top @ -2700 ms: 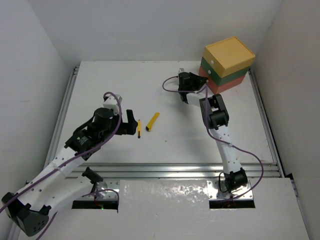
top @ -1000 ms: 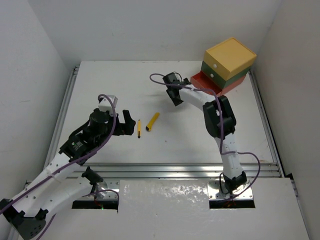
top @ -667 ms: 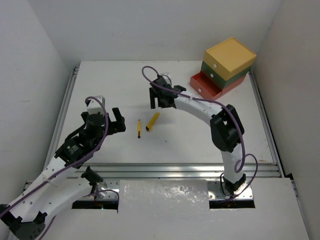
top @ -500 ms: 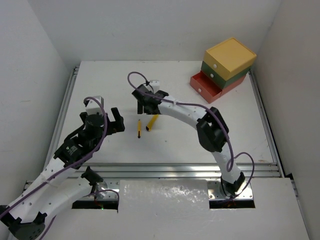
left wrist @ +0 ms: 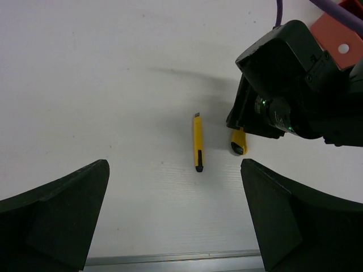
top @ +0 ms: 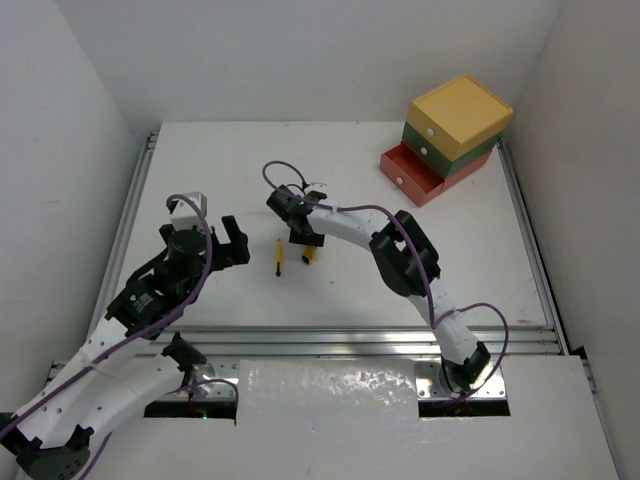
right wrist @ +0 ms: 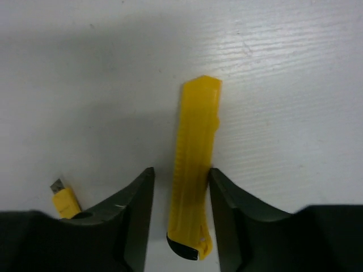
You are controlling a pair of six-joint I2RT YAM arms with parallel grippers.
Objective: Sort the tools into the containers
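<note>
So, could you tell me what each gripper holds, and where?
The right gripper straddles the flat yellow cutter near its black end; a firm grip cannot be told. The left gripper is open, empty.

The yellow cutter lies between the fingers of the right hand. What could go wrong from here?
1. The cutter sits nearer one finger of the right hand, so closing may push or turn it.
2. The fingers stand near its black end; lifted from there, it may tilt and slip.
3. The thinner cutter lies close beside and could be knocked.
</note>
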